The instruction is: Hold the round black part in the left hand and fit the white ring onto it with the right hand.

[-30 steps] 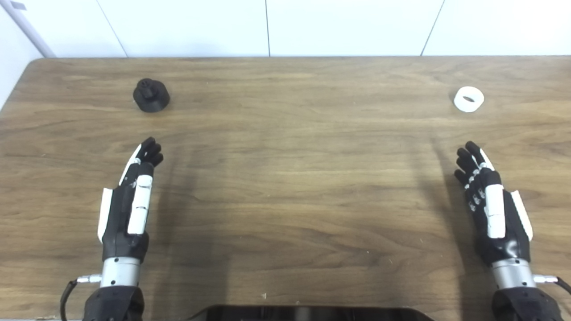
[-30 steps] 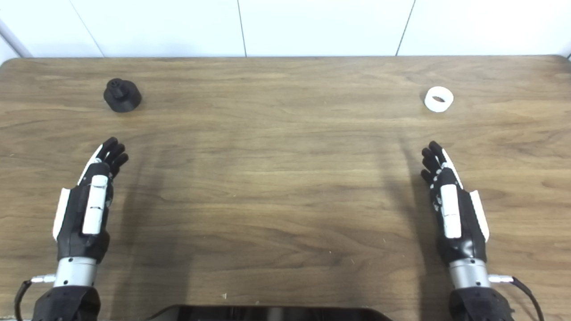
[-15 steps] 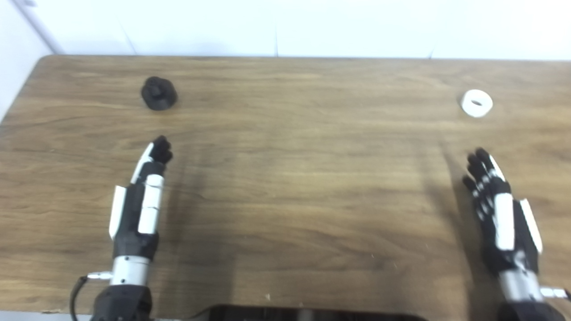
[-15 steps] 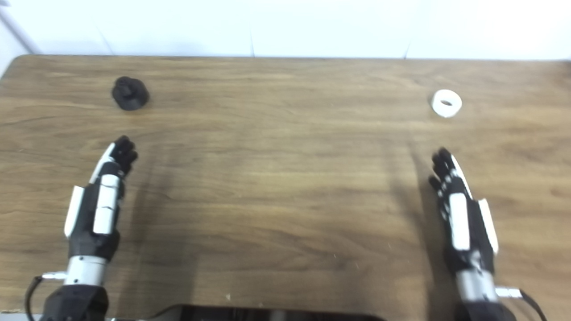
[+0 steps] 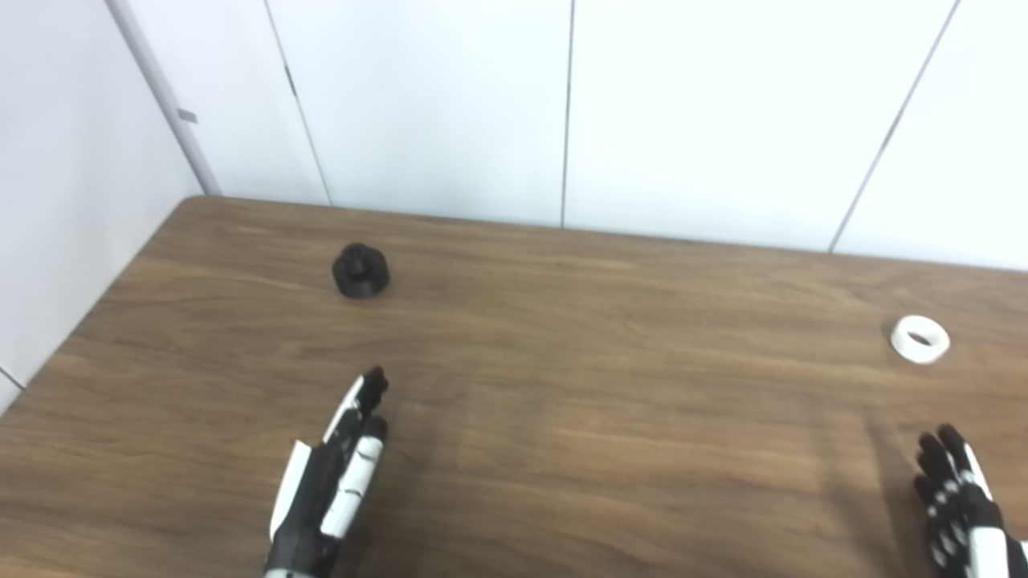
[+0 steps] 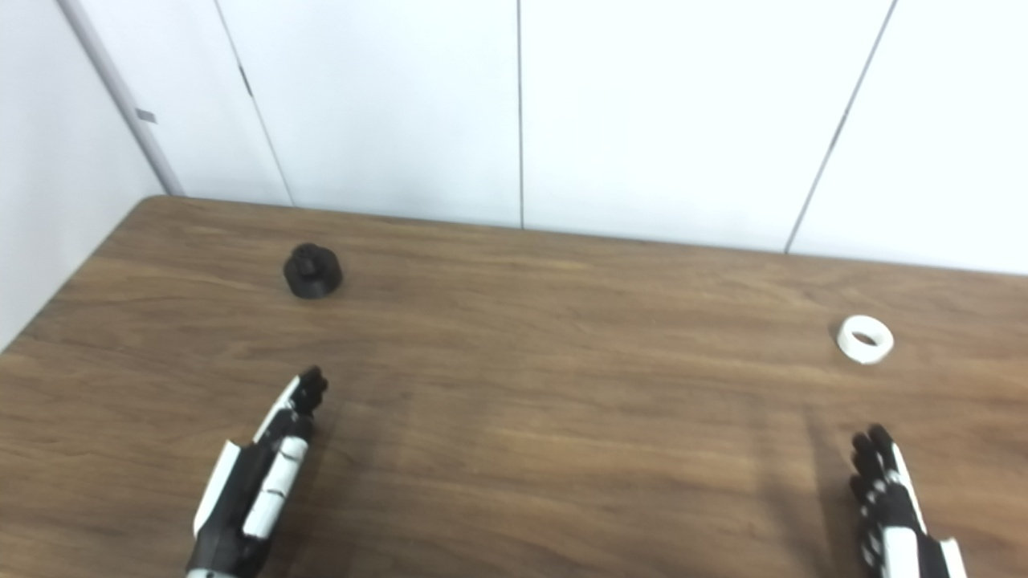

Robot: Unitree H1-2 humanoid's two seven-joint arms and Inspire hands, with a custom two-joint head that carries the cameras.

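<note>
Right eye view: right hand fuller.

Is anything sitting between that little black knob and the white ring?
No: only bare wooden table lies between the black part and white ring, in both eye views.

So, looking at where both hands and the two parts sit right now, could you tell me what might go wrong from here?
1. The black part lies well beyond the open left hand; a long reach might nudge it away rather than grasp it.
2. The white ring is small and low on the table, so the right hand may struggle to pinch it.
3. The right hand is cut off at the picture's edge, so its approach may be poorly seen.
</note>
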